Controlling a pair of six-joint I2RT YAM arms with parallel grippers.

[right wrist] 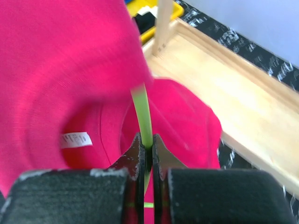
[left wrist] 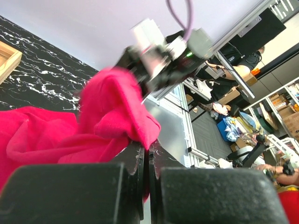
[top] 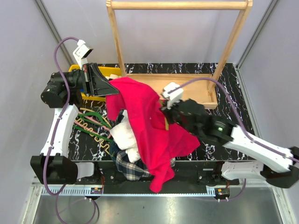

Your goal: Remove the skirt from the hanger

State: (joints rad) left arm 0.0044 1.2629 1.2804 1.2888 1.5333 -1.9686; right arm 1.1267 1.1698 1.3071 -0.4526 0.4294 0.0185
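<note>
Red skirt around green hanger, near wooden tray

Black marbled table carries a wooden rack, loose hangers, and piled clothes.

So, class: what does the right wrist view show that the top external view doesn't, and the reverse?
Only the right wrist: the right gripper shut on a thin green hanger, and a white label inside the skirt. Only the top: the left gripper at the skirt's edge, spare hangers and a plaid garment. Both: the pink skirt and the wooden rack.
</note>
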